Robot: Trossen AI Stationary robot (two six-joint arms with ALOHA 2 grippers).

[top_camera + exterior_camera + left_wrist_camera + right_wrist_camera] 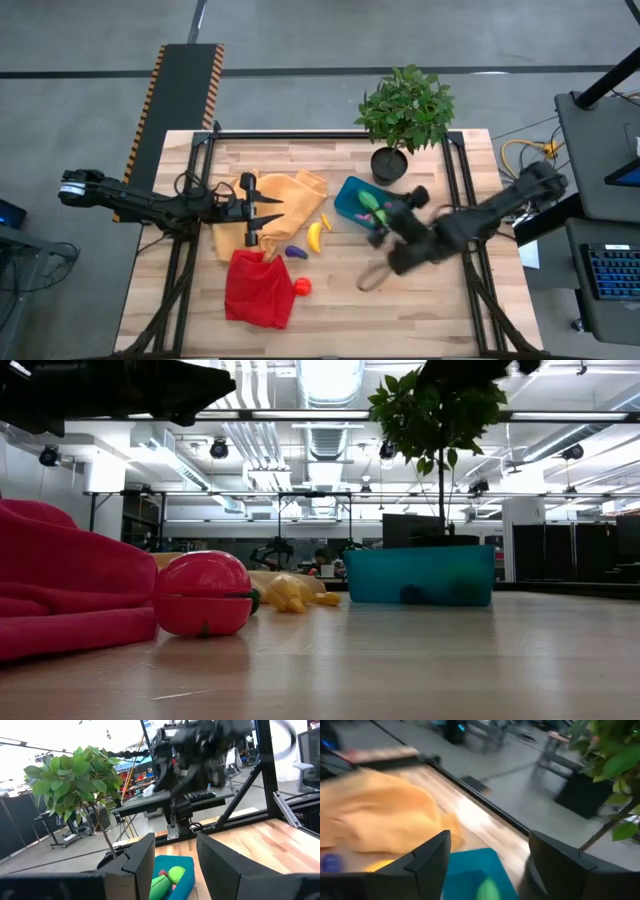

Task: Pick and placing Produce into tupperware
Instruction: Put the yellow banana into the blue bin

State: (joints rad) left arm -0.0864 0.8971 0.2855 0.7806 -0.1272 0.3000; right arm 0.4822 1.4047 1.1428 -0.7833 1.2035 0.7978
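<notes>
The blue-teal tupperware (345,195) stands right of the table's middle, with green oval produce (368,203) lying in it. A yellow banana (314,237), a purple piece (295,252) and a red round piece (301,287) lie on the wood to its left. My right gripper (385,228) hovers open, blurred, at the tupperware's near right end; its wrist view shows the tupperware (470,865) and a green piece (487,890) below its open fingers. My left gripper (278,211) is open above the yellow-orange cloth, pointing toward the tupperware (185,865).
A yellow-orange cloth (280,195) lies under the left gripper and a red cloth (258,290) nearer the front edge. A potted plant (400,115) stands in a black pot (388,165) just behind the tupperware. Bare wood lies at the front right.
</notes>
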